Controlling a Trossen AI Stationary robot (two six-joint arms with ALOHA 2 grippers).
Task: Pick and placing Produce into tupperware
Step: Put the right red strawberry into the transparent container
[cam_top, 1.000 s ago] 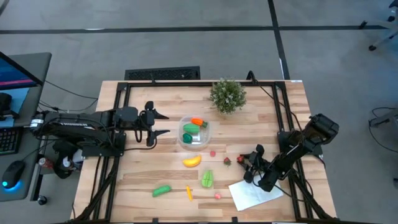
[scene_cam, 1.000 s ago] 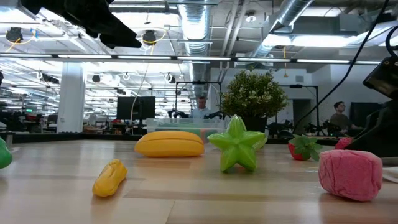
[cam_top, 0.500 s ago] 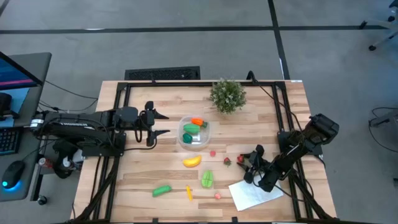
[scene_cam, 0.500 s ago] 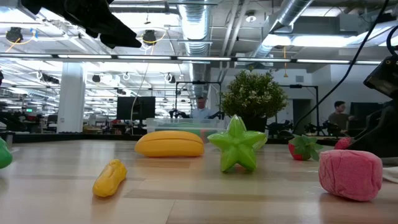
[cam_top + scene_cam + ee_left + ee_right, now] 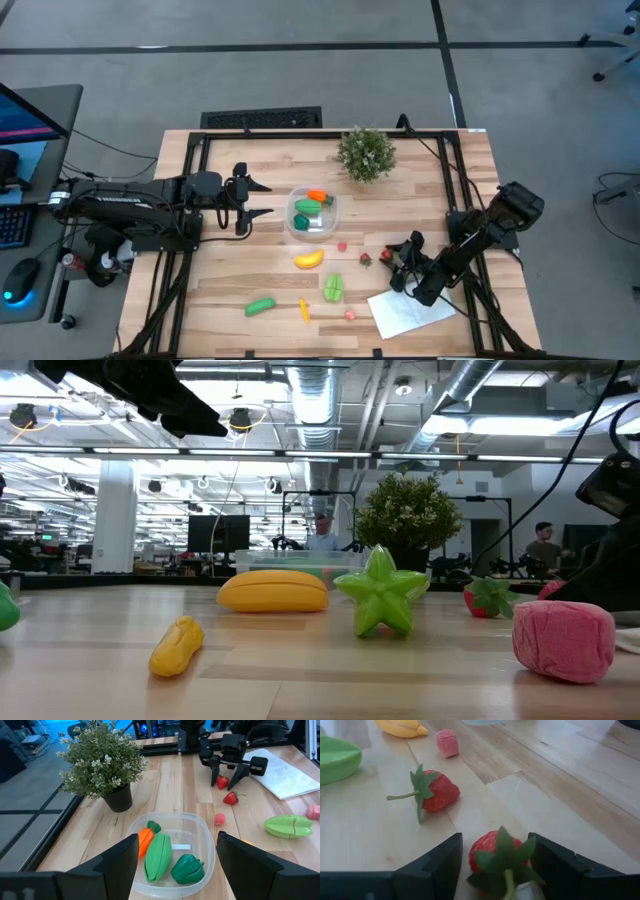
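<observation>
The clear tub (image 5: pixel 170 852) on the bench (image 5: pixel 220 285) holds a carrot (image 5: pixel 145 839) and two green veggies (image 5: pixel 158 856). The left pincer (image 5: pixel 252 198) waits open beside it. The right pincer (image 5: pixel 400 262) is open around a red strawberry (image 5: pixel 495 852). Another strawberry (image 5: pixel 432 792) lies near.

Left tool (image 5: pixel 262 199) parted, right tool (image 5: pixel 394 259) spread low

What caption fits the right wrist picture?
Right hand, fingers open, straddles a red toy strawberry; a second strawberry lies beyond on the wooden table.
</observation>
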